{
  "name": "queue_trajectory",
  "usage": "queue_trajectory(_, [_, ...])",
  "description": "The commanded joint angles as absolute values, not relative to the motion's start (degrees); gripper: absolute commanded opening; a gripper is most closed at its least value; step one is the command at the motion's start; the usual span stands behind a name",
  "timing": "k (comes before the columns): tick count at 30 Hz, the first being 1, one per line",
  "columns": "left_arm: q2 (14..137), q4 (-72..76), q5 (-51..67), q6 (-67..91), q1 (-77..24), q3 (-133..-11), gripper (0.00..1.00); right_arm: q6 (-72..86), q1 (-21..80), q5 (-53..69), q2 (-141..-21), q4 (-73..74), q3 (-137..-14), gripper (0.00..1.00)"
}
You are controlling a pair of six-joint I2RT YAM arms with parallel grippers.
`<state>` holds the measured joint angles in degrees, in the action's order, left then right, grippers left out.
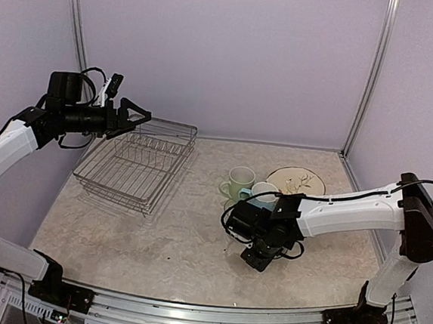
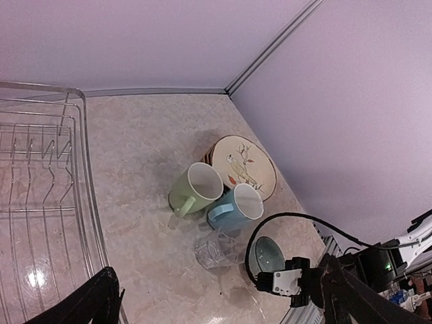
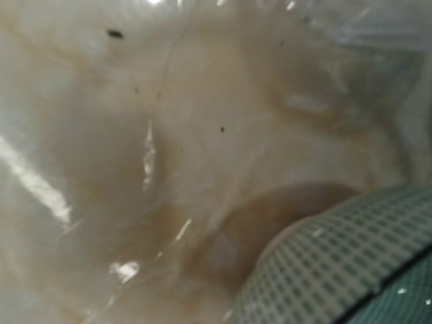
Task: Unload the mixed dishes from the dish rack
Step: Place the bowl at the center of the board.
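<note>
Your left claw hangs wide open above the dish rack at the desk's 10 o'clock. Your right claw is closed low at 4 o'clock at the blue dotted plate; any grip on it cannot be told. The light green mug, light blue cup, clear glass and cream plate cluster toward 1 o'clock.

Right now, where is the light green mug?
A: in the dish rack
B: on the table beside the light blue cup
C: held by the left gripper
B: the light green mug sits on the table next to the light blue cup, apart from the dish rack.
</note>
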<state>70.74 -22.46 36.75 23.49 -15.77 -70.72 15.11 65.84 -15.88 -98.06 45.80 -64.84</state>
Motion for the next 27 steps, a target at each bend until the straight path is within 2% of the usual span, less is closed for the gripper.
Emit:
queue_trajectory(1, [70.7,-23.7,35.3,22.1,-15.6,-71.3,0.99,15.4,65.8,-19.4,-99.6,43.9,-64.7,0.00])
queue_trajectory(2, [70.8,-23.9,35.5,22.1,-15.7,-71.6,0.99,15.2,65.8,-19.7,-99.4,43.3,-64.2,0.00])
queue_trajectory(6, [70.4,-23.3,34.8,21.8,-15.6,-71.0,0.99,14.9,65.8,-19.6,-98.8,42.1,-63.9,0.12])
queue_trajectory(9, [70.8,-24.0,35.3,21.7,-15.6,-71.6,0.99,14.7,65.8,-19.1,-98.2,40.4,-63.0,0.27])
queue_trajectory(11, [70.7,-23.4,35.2,21.8,-15.6,-71.2,0.99,15.1,65.8,-19.6,-98.5,41.2,-63.7,0.32])
queue_trajectory(17, [70.4,-23.4,35.1,21.3,-15.7,-71.2,0.99,16.2,65.8,-20.9,-91.8,40.1,-66.3,0.55])
queue_trajectory(23, [68.7,-24.3,29.8,20.9,-15.8,-72.0,0.99,15.9,65.1,-31.0,-81.4,35.0,-68.3,0.87])
queue_trajectory(27, [66.3,-26.4,22.4,21.4,-16.0,-74.4,0.99,16.0,62.0,-39.0,-75.4,31.1,-69.9,0.99])
